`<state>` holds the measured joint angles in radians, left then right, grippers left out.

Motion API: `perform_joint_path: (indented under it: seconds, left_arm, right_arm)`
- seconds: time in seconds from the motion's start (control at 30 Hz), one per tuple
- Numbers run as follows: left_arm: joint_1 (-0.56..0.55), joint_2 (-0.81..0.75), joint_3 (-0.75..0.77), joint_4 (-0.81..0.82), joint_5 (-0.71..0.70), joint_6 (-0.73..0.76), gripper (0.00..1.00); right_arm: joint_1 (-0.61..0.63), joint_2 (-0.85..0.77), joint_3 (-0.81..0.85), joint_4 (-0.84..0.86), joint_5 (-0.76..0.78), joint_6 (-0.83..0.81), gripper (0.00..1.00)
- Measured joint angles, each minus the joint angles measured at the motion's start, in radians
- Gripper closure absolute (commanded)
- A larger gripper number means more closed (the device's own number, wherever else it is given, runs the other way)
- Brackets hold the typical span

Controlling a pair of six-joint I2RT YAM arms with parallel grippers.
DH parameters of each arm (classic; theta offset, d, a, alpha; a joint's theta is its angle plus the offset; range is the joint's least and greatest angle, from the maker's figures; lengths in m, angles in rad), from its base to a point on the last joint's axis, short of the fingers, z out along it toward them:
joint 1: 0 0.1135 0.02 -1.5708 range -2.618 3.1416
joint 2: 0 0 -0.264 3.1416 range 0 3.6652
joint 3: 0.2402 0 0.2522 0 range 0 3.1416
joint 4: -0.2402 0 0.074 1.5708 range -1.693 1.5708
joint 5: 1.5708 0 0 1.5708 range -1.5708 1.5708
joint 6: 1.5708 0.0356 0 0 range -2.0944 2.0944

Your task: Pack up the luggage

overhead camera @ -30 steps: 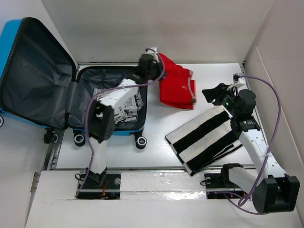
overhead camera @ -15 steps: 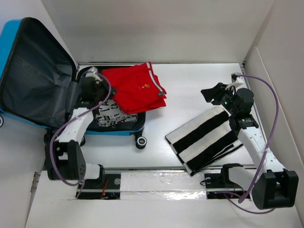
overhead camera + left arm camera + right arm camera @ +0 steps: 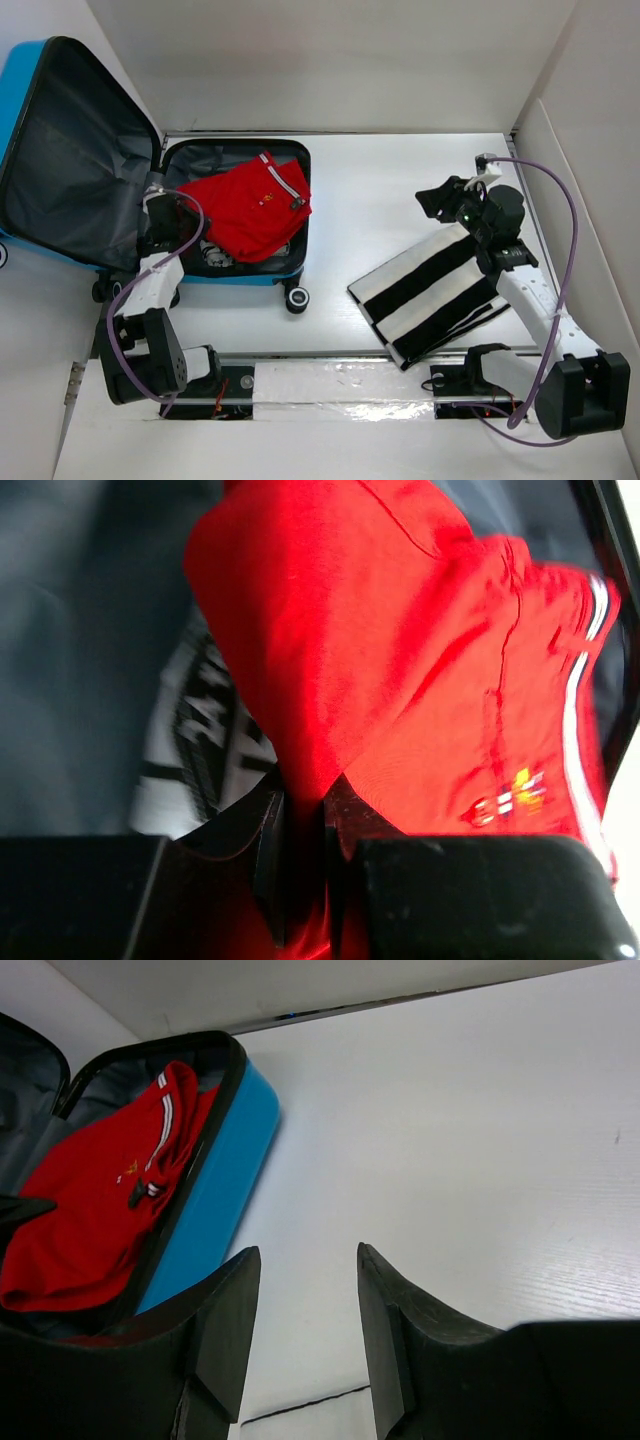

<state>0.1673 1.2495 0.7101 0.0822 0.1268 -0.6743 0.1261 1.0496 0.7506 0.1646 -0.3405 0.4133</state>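
At the far left of the worktop (image 3: 380, 180) the luggage (image 3: 240, 279) lies open. Its base is flat and its lid (image 3: 75, 170) is swung out to the left. It has a bright blue hard shell, dark grey fabric lining and black wheels (image 3: 296, 298) on the near side. No print on the shell can be made out from these views.

Expect it to be stiff and fairly light. The shell looks slick and it will likely roll on those wheels if you shove it. For closing, take the lid by its outer rim, not the soft lining, and brace the base.

Your left claw (image 3: 303, 825) is clamped on a fold of the red garment (image 3: 250, 205), at the left side of the base. The garment is spread over a black-and-white printed cloth (image 3: 195, 730) already inside. It is soft and floppy, and its right edge rides up on the base's rim, so it may snag the lid.

Your right claw (image 3: 305, 1260) has its fingers apart with nothing between them. It hangs above bare worktop, well apart from the luggage.

Just below it lies a black-and-white striped cloth (image 3: 430, 290), folded and not yet packed. Judging by that, you're partway through.
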Motion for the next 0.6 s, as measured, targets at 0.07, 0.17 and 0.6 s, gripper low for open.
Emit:
perform_joint_path:
  seconds: [0.07,0.17,0.6]
  left_arm:
    - [0.039,0.0,0.0,0.011,-0.006,0.0,1.0]
    - [0.073,0.008,0.002,0.033,-0.006,0.011,1.0]
    - [0.09,0.215,0.231,-0.05,-0.063,0.111,0.27]
  right_arm:
    - [0.003,0.0,0.0,0.0,0.005,-0.003,0.5]
    - [0.008,0.001,0.0,0.0,0.011,-0.007,0.5]
    - [0.051,0.045,0.008,-0.011,0.075,-0.032,0.93]
